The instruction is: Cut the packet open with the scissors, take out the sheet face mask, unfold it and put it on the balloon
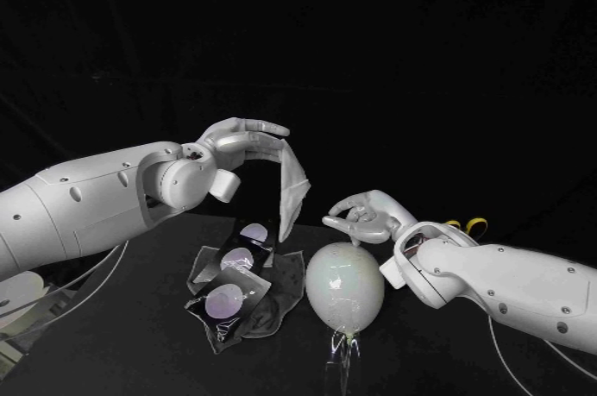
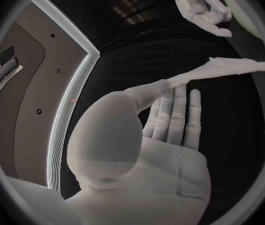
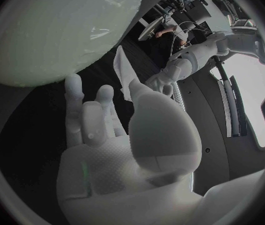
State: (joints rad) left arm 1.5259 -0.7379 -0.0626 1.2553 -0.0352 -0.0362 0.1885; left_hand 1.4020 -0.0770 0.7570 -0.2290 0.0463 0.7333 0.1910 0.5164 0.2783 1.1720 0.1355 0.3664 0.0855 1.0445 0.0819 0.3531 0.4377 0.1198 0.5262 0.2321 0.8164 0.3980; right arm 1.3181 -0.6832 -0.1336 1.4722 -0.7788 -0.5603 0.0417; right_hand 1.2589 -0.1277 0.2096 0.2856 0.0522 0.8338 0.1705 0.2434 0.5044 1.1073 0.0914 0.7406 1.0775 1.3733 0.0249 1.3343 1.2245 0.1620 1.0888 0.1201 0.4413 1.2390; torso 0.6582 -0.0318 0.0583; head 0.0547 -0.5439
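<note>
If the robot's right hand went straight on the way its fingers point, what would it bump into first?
Probably the balloon: the right hand points its fingers at its pale surface from close by. The hanging sheet mask lies further on, though depth is hard to judge.

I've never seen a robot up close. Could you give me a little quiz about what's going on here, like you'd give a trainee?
1. Which hand holds the sheet mask up in the air? A) left B) right C) neither
2. True or false: the mask is already draped over the balloon.
3. Fill in: the opened packet lies down beside the ____.
Key: 1 A, the left hand grips it at its upper end. 2 false, it hangs from that hand, not on the balloon. 3 balloon.
</note>
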